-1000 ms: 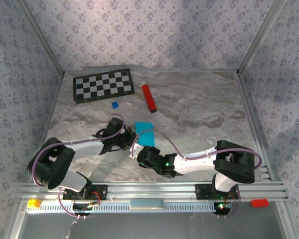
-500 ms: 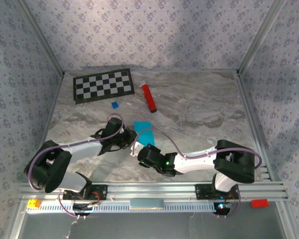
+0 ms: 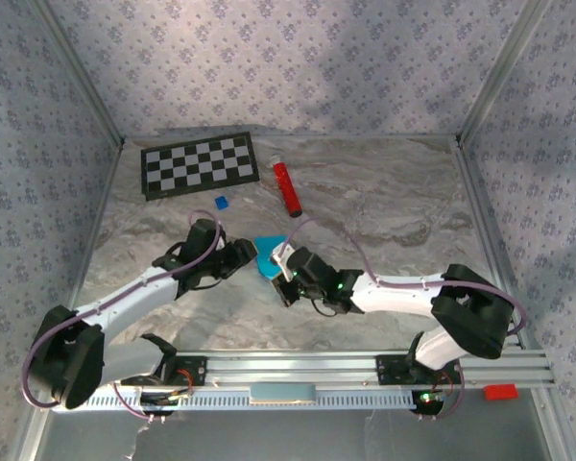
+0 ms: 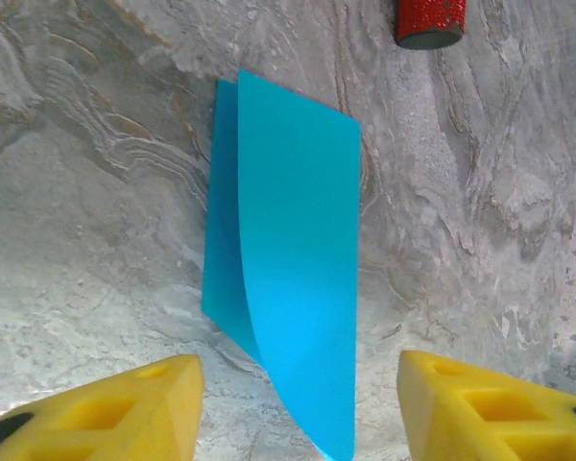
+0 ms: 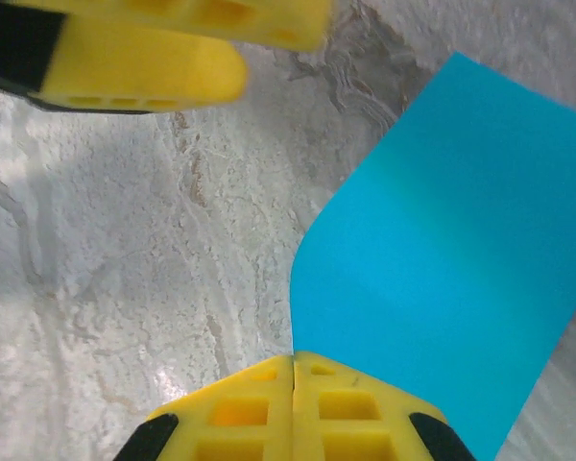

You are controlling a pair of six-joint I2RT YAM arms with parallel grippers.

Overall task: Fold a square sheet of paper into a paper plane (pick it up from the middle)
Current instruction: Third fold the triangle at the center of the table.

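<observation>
Found left pincer (image 4: 298, 413) parted roughly halfway, gripping nothing, with the near end of the square sheet of paper (image 4: 293, 250) between its fingers, touching neither. Spotted the sheet mid-table (image 3: 394, 211), between both arms, doubled over, top flap curling up off the marble. Judged it thin, feather-light, floppy, slick on that surface; easy to mis-crease or tear. Noted right pincer (image 5: 294, 375) closed tight on one edge of the sheet. Reckoned best hold at an edge near the fold, lightly, not mid-flap.

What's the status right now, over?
Left tool open, paper between fingers. Right tool shut on paper. Paper doubled over. Red tube apart, beyond.
</observation>
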